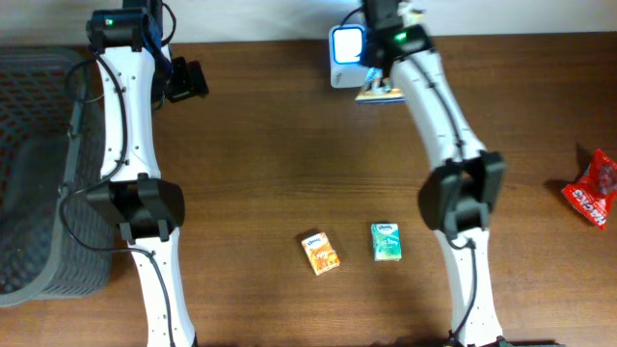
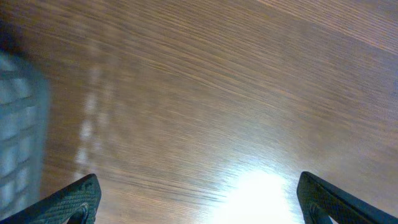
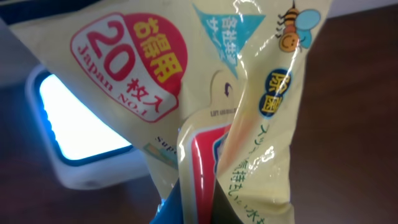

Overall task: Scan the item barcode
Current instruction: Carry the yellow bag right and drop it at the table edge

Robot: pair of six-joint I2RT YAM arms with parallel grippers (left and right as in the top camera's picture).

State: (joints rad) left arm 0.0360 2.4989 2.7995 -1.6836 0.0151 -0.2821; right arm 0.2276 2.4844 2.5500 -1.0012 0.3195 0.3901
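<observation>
Dangling limp at the lit scanner, the yellow packet is pinched in the closed right fingers. It looks like light, crinkly, slippery film, best gripped on a seam. The left fingers stand open.

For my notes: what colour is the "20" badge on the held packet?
The badge on the packet is white with red characters, best in right wrist view.

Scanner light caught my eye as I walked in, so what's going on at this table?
The right gripper is shut on a yellow packet, holding it in front of the lit scanner at the far edge of the table. The left gripper hangs open and empty over bare wood near the basket. An orange carton, a green carton and a red snack bag lie away from both grippers.
</observation>
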